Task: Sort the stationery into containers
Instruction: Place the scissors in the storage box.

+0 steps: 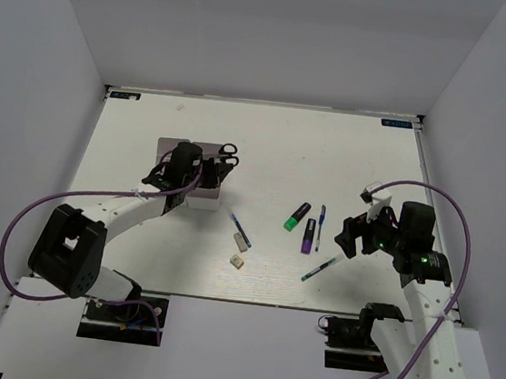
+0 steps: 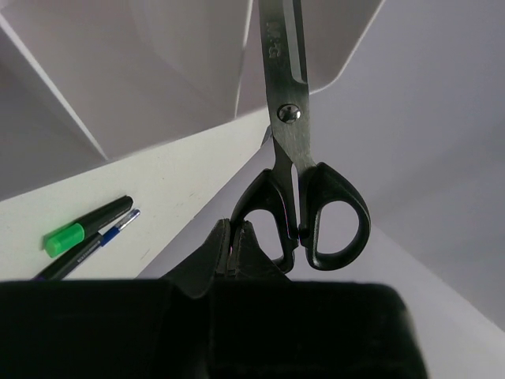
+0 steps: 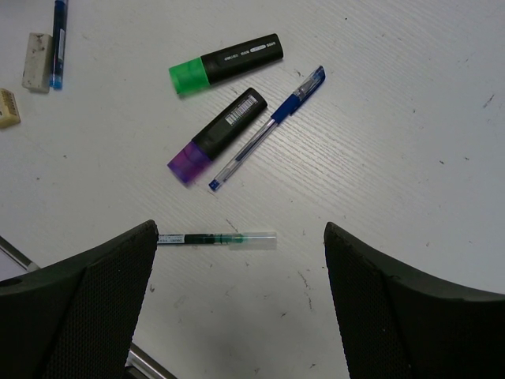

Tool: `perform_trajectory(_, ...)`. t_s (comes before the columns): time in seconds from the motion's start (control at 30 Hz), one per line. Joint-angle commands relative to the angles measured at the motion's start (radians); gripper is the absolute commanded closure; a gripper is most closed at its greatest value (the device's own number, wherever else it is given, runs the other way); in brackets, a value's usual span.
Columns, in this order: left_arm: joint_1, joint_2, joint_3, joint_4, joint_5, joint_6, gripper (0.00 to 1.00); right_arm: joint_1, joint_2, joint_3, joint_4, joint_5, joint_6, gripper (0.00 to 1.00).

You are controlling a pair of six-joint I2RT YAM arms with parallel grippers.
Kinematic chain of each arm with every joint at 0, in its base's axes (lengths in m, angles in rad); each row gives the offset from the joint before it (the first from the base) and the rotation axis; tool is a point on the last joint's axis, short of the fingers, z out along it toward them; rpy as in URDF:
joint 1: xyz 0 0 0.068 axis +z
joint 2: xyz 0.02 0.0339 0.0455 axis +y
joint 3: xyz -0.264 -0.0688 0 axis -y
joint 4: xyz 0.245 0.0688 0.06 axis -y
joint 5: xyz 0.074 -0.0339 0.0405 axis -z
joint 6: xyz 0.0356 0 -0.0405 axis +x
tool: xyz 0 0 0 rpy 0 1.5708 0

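Left pincer: closed on black-handled steel scissors, blades reaching over white plastic organiser tray.
Right pincer: held open, thin green pen on the table below.

Organiser tray sits left of centre on the table. Scissors are held above it, blades over the compartments, handles out past its far-right corner. Just right of the tray, nearer me, I've got the left pen w/ the far eraser against its near end, and the near eraser a bit closer in. Further right is a cluster: far highlighter, near highlighter just beside it, right pen along that one's right side. Near pen lies apart, in front of the cluster. Right gripper is to the right of all that.
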Motion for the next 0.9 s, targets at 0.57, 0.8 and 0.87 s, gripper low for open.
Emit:
perform_trajectory(0.57,0.044,-0.039,-0.048,0.093,-0.002,-0.055,0.82,-0.001,-0.001,-0.013,0.045,0.014,-0.009,0.13)
perform_trajectory(0.8,0.047,-0.038,-0.048,0.101,-0.001,-0.059,0.73,-0.003,0.000,-0.016,0.047,0.016,-0.009,0.13)
perform_trajectory(0.87,0.047,-0.038,-0.047,0.105,-0.001,-0.061,0.72,-0.001,0.000,-0.016,0.047,0.017,-0.009,0.13)
